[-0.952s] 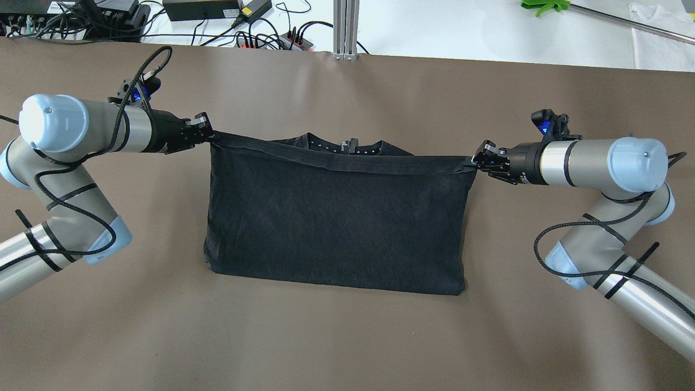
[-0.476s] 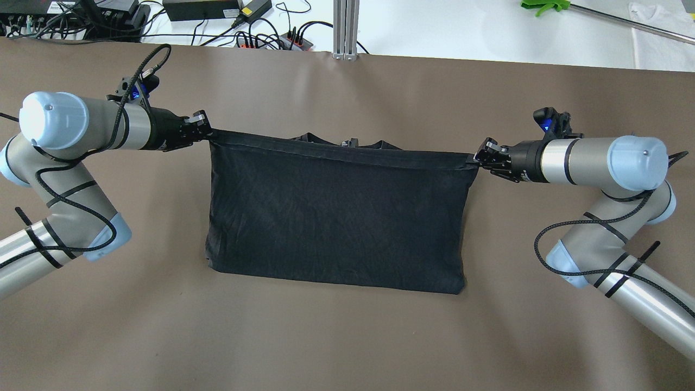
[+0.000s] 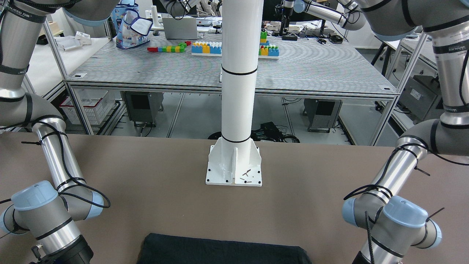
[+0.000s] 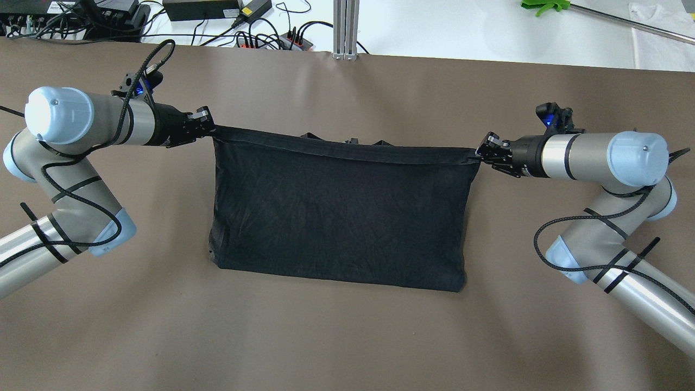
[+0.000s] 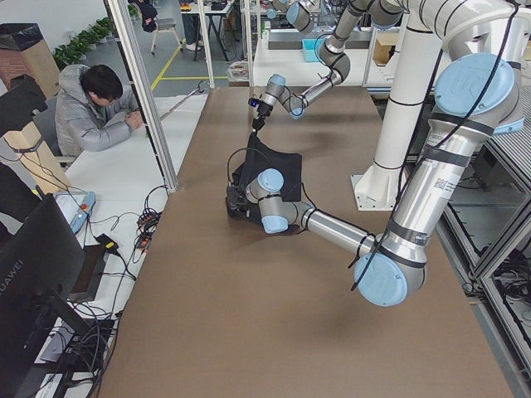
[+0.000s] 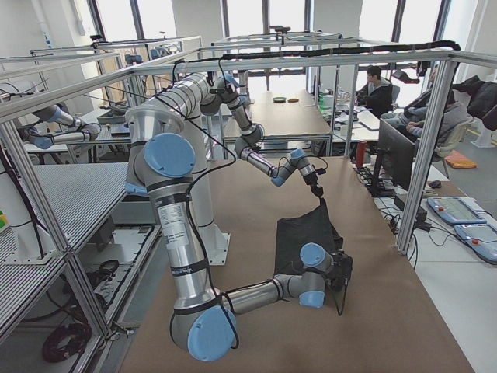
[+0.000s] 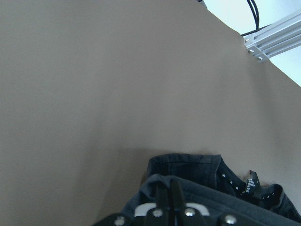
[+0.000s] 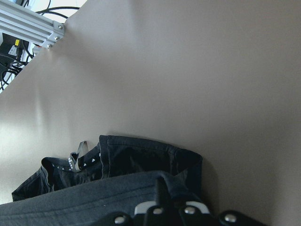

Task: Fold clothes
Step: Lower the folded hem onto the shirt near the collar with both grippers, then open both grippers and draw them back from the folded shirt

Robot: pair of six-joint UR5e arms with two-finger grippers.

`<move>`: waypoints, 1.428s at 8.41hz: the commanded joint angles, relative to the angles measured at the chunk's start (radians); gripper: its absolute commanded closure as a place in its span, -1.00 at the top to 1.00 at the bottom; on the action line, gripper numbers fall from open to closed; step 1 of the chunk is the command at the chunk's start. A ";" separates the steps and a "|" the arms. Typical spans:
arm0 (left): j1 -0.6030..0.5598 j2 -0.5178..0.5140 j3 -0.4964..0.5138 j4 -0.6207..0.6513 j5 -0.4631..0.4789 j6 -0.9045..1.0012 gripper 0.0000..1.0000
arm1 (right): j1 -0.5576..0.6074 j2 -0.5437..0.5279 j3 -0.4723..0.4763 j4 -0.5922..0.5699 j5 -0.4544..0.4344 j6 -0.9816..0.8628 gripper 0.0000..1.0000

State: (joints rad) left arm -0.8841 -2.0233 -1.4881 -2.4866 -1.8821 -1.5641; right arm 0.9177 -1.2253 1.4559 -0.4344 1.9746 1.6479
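The clothes (image 4: 339, 217) are one black garment, doubled over on the brown table. Its upper layer is stretched taut between both grippers, and only a sliver of the collar (image 4: 350, 142) shows past the raised hem. My left gripper (image 4: 210, 127) is shut on the hem's left corner. My right gripper (image 4: 479, 155) is shut on the hem's right corner. In the left wrist view the fingers (image 7: 175, 194) pinch dark fabric (image 7: 202, 176), with the collar label beyond. The right wrist view shows the same pinch on the garment (image 8: 141, 162). The front-facing view catches only the fold edge (image 3: 220, 251).
The white pillar (image 3: 238, 73) stands on its base plate (image 3: 234, 172) at the robot's side of the table. Cables and power bricks (image 4: 217, 11) and an aluminium post (image 4: 345, 30) lie beyond the far table edge. A seated person (image 5: 95, 108) is at a desk nearby.
Both grippers have carried the raised hem farther from the robot, over the lower layer. The collar that showed past the hem is now almost covered. Both stay shut.
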 commanded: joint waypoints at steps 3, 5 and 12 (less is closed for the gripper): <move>0.007 -0.014 -0.012 -0.003 -0.008 -0.016 -1.00 | -0.002 0.029 0.009 0.000 0.004 0.010 -0.88; 0.010 -0.011 -0.009 -0.008 0.009 -0.011 0.86 | -0.002 0.029 0.012 0.000 0.004 0.009 0.87; -0.001 -0.011 -0.011 -0.008 0.041 0.001 1.00 | -0.051 -0.097 0.095 -0.007 0.151 0.020 0.88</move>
State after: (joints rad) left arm -0.8842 -2.0330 -1.4947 -2.4939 -1.8525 -1.5638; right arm 0.9037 -1.2555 1.5112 -0.4402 2.0389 1.6629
